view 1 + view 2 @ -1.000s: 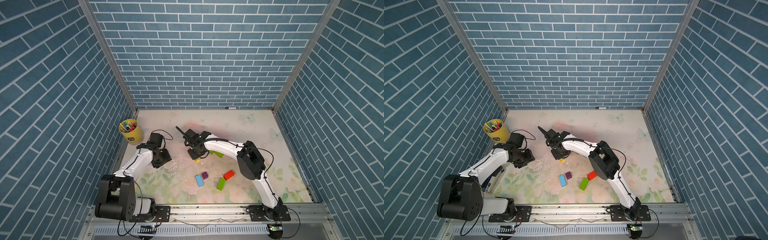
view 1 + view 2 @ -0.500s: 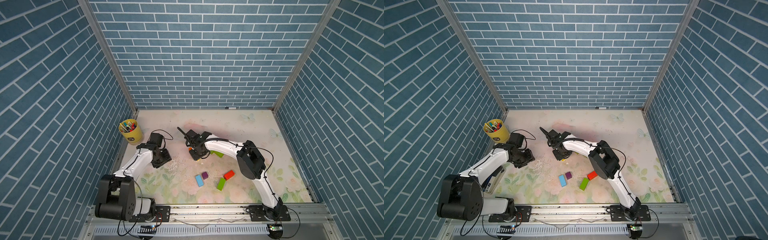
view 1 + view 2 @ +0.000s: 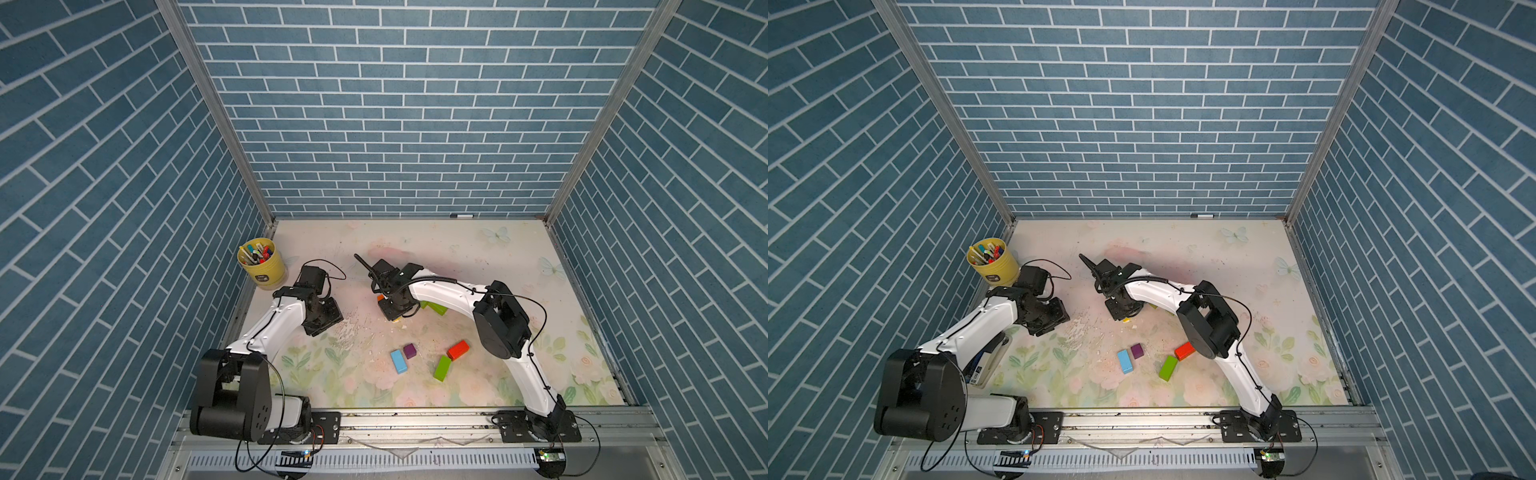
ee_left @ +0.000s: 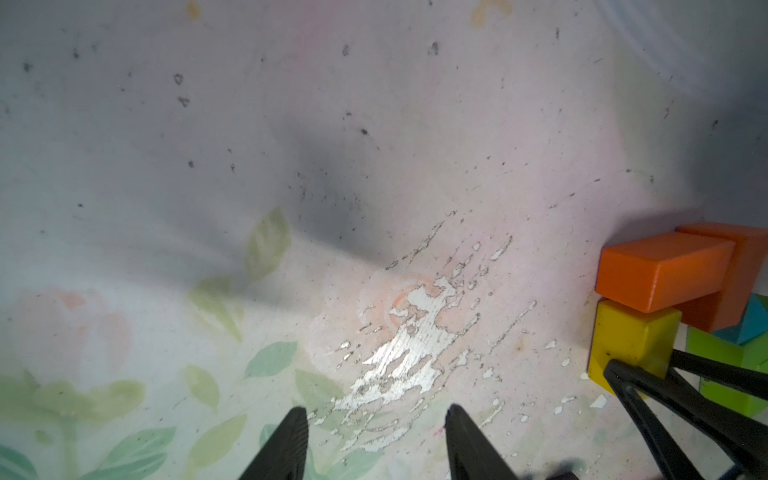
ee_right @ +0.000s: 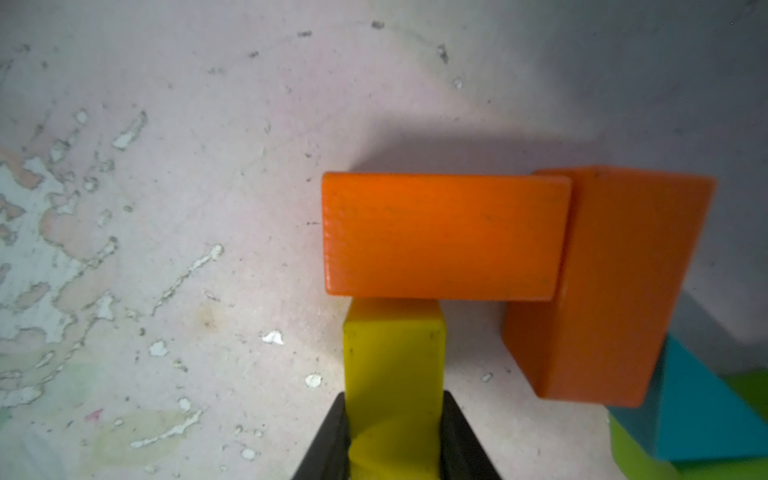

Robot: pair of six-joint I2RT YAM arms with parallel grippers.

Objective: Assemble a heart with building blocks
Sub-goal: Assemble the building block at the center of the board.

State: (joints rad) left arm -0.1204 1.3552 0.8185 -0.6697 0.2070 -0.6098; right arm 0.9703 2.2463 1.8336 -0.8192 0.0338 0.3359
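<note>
Right tool (image 5: 395, 405) pinches glossy yellow brick (image 5: 395, 353), its end against an orange brick (image 5: 444, 237). A second orange brick (image 5: 615, 291) and teal triangle (image 5: 706, 407) adjoin. This is clear in wrist views only; from above the arm mostly covers them. Yellow brick probably rests on counter (image 4: 166, 166). Left tool (image 4: 376, 411) spread. In both top views, light-blue brick (image 3: 398, 361), purple cube (image 3: 409, 351), red brick (image 3: 458, 350) and green brick (image 3: 442, 368) lie loose nearby.

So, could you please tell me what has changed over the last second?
Hardly anything: the right claw, still shut on the yellow block, shifted very slightly beside the orange bricks. The open left claw, the light-blue block, purple cube, red block, near green block and pen cup stayed put.
</note>
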